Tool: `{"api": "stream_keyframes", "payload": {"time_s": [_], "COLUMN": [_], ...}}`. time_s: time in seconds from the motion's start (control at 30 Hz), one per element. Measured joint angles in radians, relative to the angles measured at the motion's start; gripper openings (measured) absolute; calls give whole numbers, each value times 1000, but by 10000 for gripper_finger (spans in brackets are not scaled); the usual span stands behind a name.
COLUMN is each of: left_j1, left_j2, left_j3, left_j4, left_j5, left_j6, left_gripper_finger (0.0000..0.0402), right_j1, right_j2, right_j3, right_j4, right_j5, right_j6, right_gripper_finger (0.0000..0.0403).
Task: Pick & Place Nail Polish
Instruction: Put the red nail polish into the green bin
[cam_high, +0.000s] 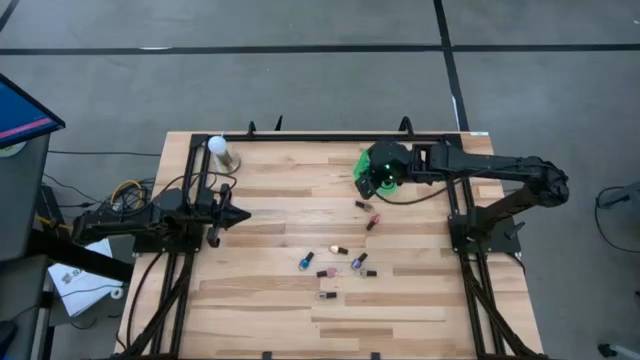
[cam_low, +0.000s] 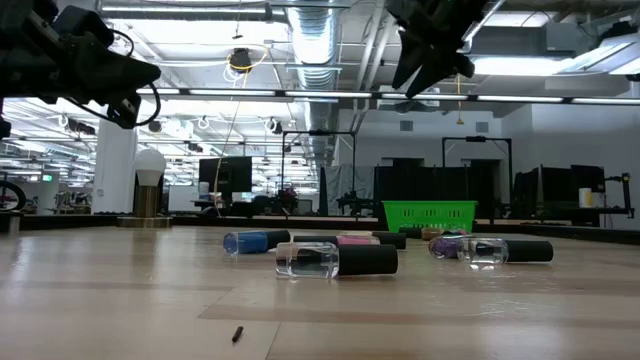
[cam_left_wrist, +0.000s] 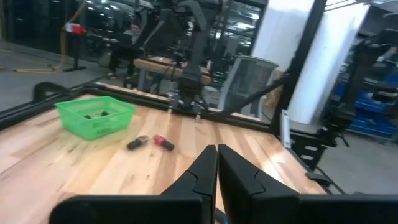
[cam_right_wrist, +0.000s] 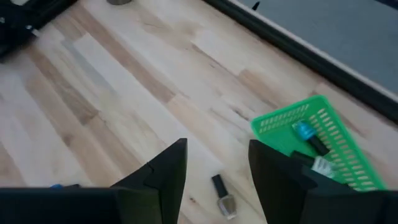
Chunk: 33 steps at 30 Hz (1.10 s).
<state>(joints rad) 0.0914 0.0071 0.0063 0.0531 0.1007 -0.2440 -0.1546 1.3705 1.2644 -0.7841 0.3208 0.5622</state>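
Wood-plank table (cam_high: 260, 300); grey floor (cam_high: 300, 80) around.

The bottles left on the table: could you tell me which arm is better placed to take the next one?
Probably right: its open gripper hangs by the basket, near the bottles; the shut left gripper waits farther off.

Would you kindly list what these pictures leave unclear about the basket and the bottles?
- Green basket, high view: the right tool hangs over it, hiding its contents.
- Same basket, right wrist view: partly hidden by the gripper's finger, so only some bottles inside show.
- Loose nail polish bottles, high view: too small to tell how full they are.
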Motion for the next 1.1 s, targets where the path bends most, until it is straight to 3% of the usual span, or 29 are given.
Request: {"api": "stream_keyframes", "payload": {"time_s": [0.3, 0.57, 0.67, 0.87, 1.1], "left_j1": [-1, -1, -1, -1, -1], "left_j2": [1, 1, 1, 1, 1], "left_j3": [0, 0, 0, 0, 0], "left_j4": [9, 17, 17, 19, 21], "left_j5": [50, 50, 50, 50, 50], "left_j6": [-56, -51, -51, -50, -49], "left_gripper_finger": [8, 8, 8, 8, 8], "right_j1": [172, 305, 285, 253, 244], "right_j2": [122, 269, 296, 304, 385], "right_j3": [-35, -35, -35, -36, -38], "right_j4": [6, -49, -132, -203, -213], "right_j5": [-13, -47, -92, -80, -68], "right_j6": [127, 190, 325, 686, 881], "right_gripper_finger": [168, 200, 215, 234, 235]}}
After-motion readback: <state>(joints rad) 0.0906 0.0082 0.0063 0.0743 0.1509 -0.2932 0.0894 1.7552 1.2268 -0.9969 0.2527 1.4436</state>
